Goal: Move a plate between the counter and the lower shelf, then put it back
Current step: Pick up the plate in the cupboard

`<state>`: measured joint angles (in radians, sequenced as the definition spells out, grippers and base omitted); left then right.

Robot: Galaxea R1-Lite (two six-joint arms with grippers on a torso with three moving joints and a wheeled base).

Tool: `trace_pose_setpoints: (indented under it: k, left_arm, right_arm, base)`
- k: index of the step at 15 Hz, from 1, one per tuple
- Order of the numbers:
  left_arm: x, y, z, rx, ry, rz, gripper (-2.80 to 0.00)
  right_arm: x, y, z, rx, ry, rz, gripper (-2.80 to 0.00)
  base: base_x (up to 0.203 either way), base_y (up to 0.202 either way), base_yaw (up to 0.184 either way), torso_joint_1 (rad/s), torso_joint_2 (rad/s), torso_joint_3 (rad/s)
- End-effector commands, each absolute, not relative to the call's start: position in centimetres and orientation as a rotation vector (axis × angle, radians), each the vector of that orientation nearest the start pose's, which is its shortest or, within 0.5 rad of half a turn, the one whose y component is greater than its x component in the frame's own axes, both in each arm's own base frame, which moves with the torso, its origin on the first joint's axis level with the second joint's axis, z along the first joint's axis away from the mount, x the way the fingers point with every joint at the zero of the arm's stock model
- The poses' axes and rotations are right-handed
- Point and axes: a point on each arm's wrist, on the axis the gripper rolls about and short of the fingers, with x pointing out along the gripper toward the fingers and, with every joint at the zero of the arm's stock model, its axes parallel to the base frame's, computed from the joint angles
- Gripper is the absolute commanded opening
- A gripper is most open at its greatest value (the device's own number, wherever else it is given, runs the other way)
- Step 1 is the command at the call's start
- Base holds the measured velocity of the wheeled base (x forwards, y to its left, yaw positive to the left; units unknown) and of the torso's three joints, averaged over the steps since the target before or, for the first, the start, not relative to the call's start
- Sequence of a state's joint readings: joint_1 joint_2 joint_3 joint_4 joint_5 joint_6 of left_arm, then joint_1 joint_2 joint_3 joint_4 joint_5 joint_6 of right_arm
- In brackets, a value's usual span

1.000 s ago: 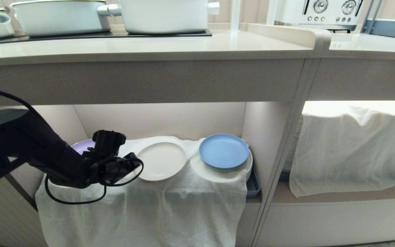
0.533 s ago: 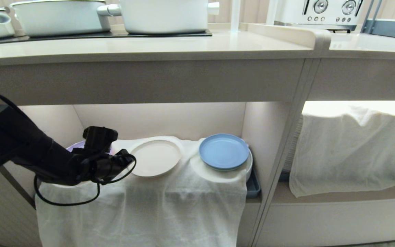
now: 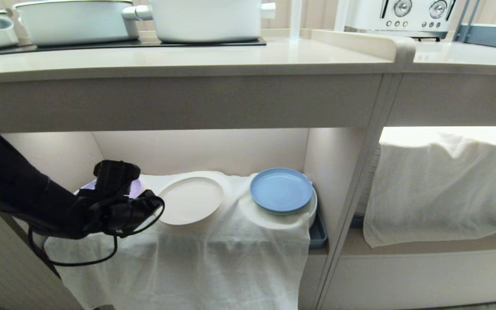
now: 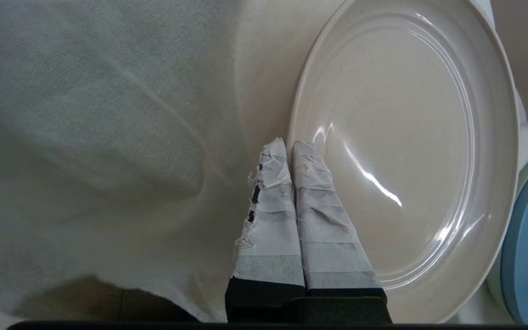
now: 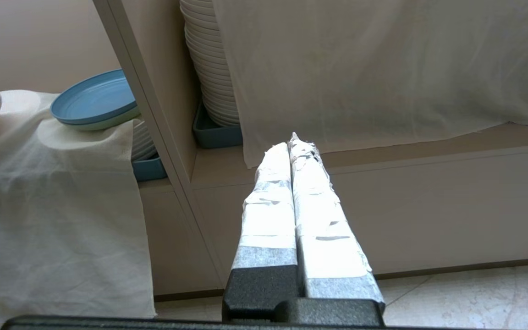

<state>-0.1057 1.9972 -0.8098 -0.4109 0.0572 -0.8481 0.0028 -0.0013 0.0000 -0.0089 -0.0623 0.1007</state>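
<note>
Plate (image 4: 406, 151) rim clamped in closed left hand (image 4: 289, 147); over white cloth (image 4: 108, 114).

Glossy plate (image 4: 410, 151) — gauzy cloth (image 4: 108, 114)

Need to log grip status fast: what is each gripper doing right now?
Left gripper: shut on the plate, fingers clamped over its rim.
Right gripper: shut, holding nothing.

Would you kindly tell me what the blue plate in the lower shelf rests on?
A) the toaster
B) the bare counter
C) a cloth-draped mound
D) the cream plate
C: the blue plate sits atop a round mound under the white cloth, beside the cream plate.
</note>
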Motion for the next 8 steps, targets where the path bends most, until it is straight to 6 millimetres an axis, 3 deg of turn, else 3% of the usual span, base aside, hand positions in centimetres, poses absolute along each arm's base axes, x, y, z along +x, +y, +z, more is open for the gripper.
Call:
trace_pose_setpoints:
  k: [1, 8]
  left_arm:
    - [32.1, -3.3, 7.6, -0.748, 0.726, 0.279, -2.8]
    - [28.5, -2.9, 8.4, -0.746, 0.739, 0.285, -2.8]
  right_arm:
    - [-2.3, -0.1, 7.6, 0.102, -0.012, -0.059, -2.8]
    - [-2.3, -0.1, 7.6, 0.102, -0.012, -0.059, -2.8]
  base:
    - [0.0, 0.0, 0.0, 0.0, 0.0, 0.0]
    - [0.0, 0.0, 0.0, 0.0, 0.0, 0.0]
